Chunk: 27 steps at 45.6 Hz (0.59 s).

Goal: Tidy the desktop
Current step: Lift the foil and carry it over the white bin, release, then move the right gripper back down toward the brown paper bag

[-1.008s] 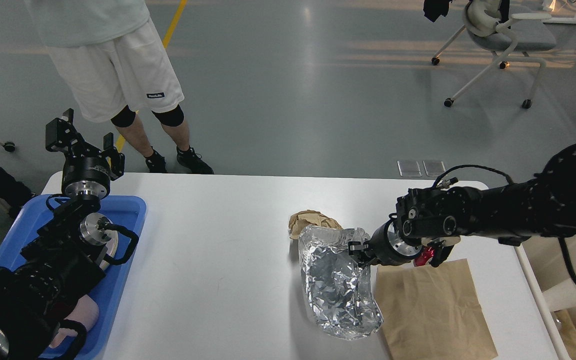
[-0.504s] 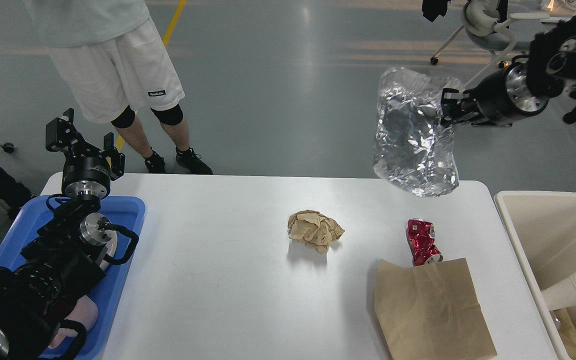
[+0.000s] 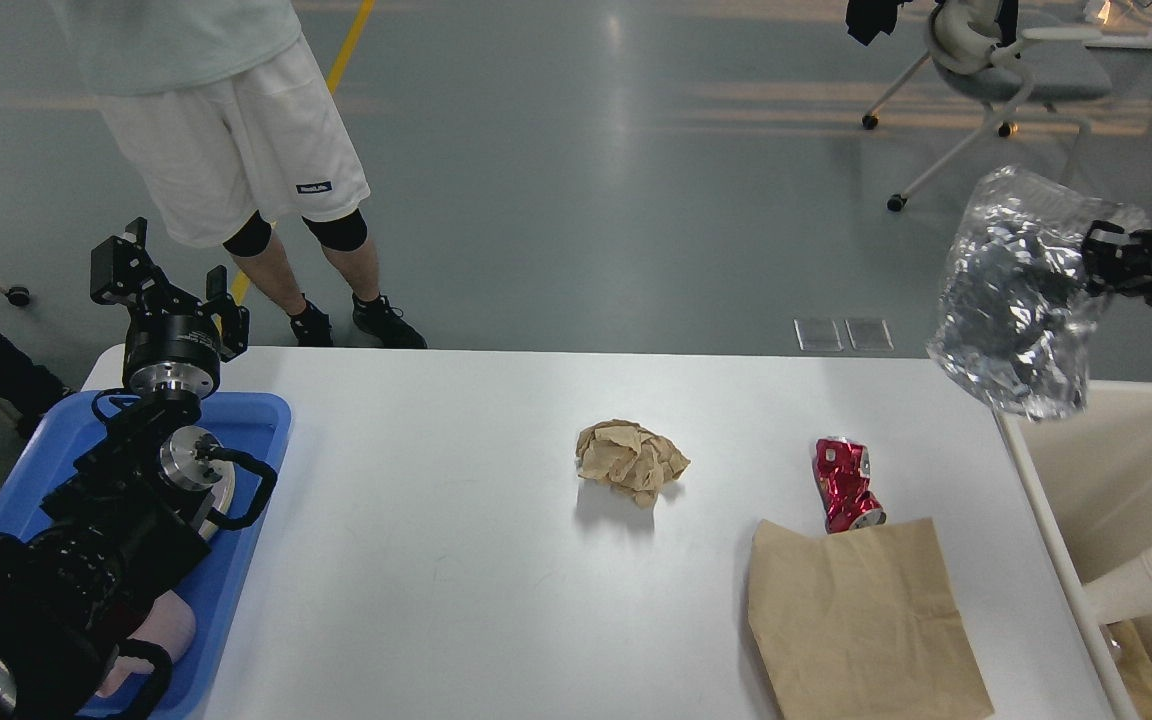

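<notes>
A large indoor hall used as a robot test lab: a wide grey polished floor (image 3: 576,200) with a yellow painted line (image 3: 346,45), a wheeled office chair (image 3: 996,80) standing in the open, and a lone white table (image 3: 436,560) with a person (image 3: 226,150) standing by.

A small dark label with white lettering is showing on the hem of the bystander's white shorts (image 3: 236,140), but the letters are appearing too small to read. The crushed red can (image 3: 844,483) near the right edge of the desktop (image 3: 436,560) is showing no legible print.
</notes>
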{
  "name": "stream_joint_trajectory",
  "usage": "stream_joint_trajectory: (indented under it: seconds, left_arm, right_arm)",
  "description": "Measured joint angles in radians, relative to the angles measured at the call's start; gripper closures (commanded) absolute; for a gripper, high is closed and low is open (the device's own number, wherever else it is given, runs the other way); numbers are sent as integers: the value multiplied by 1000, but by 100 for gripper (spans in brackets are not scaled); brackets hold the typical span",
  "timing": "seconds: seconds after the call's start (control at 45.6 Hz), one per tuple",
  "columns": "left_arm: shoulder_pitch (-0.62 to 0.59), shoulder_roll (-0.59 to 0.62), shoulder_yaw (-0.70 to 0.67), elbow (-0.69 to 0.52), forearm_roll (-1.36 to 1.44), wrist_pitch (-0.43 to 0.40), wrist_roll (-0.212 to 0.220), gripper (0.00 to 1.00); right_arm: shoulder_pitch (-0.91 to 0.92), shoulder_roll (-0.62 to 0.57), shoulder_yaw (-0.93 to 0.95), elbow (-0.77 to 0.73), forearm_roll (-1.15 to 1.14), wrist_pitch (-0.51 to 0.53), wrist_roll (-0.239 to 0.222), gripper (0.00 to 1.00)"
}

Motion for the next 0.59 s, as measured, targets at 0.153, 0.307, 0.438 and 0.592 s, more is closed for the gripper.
stream_joint_trajectory:
  seconds: [0.153, 0.307, 0.438, 0.592]
  left_arm:
    - [0, 0, 0, 0, 0, 0, 0, 4]
    - [0, 0, 0, 0, 0, 0, 0, 4]
    - [0, 0, 0, 0, 0, 0, 0, 4]
    - [0, 0, 0, -1, 0, 0, 0, 4]
  right_arm:
    - [-223, -3, 26, -129, 12, -200, 0, 100]
    - [-415, -2, 115, -220, 57, -333, 2, 21]
    - [-563, 9, 164, -332, 70, -357, 2, 0]
    - [-654, 34, 172, -374, 73, -359, 3, 0]
